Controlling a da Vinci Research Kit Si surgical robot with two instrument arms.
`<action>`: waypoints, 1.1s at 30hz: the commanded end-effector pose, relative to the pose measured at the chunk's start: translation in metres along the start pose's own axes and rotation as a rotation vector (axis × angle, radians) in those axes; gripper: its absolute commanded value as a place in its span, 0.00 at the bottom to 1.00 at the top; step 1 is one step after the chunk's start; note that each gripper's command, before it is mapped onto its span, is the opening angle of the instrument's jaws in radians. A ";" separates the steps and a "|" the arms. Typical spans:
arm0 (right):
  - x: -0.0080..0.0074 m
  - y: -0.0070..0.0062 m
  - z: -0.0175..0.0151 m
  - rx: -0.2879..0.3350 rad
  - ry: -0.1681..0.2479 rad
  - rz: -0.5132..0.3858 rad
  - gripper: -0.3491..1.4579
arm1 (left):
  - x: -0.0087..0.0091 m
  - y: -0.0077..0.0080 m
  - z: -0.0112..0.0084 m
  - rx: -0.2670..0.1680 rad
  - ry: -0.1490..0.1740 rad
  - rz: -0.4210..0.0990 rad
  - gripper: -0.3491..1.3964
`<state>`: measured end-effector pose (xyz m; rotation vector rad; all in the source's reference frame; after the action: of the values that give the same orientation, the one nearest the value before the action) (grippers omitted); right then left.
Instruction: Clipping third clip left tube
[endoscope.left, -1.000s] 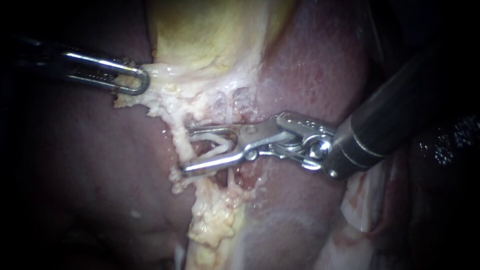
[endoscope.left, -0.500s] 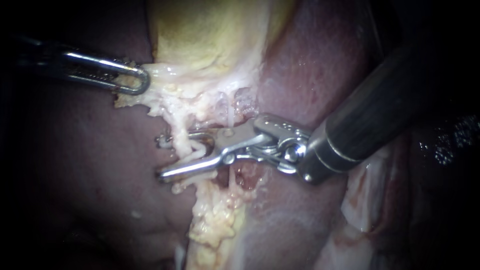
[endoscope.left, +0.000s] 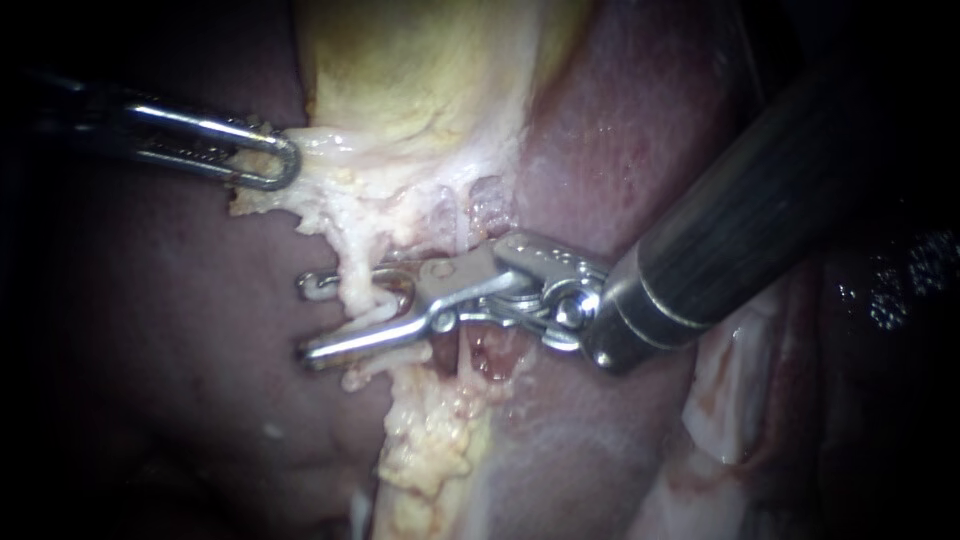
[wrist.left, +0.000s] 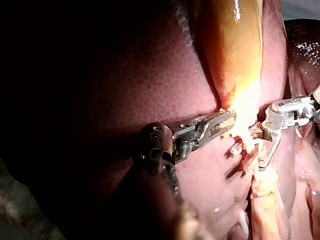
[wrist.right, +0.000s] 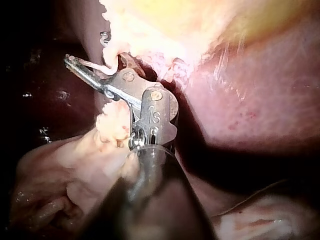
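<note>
We are pinching the gallbladder's (endoscope.left: 420, 80) edge with our left instrument (endoscope.left: 265, 165), jaws clamped, above and left of the left tube (endoscope.left: 355, 285). The tube is looking soft, slick and fat-coated, and likely tears easily. Our right instrument (endoscope.left: 308, 318) is straddling it, jaws gaping, so we are favouring a square bite across it.

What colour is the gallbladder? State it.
The gallbladder is yellow with a green tinge, which shows best in the endoscope view.

- Deep shadow (endoscope.left: 60, 420) rings the endoscope view's edges.
- Light falls strongest at the centre and fades outward.
- A pale grey surface (wrist.left: 303, 7) shows in the left wrist view.
</note>
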<state>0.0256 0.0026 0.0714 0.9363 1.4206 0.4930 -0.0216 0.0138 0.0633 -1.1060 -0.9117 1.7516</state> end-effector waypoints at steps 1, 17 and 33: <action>0.0003 -0.0002 -0.0001 0.001 0.001 0.001 0.47 | 0.0000 0.0000 0.0000 0.000 0.000 0.000 0.00; 0.0057 -0.0050 -0.0011 0.023 0.019 0.038 0.47 | 0.0000 0.0000 -0.0001 0.000 0.000 0.000 0.00; 0.0069 -0.0066 -0.0014 0.033 0.019 0.038 0.44 | 0.0000 0.0000 -0.0001 -0.001 0.000 0.000 0.00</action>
<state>0.0237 0.0045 0.0621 0.9903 1.4349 0.5094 -0.0215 0.0138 0.0633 -1.1058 -0.9120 1.7519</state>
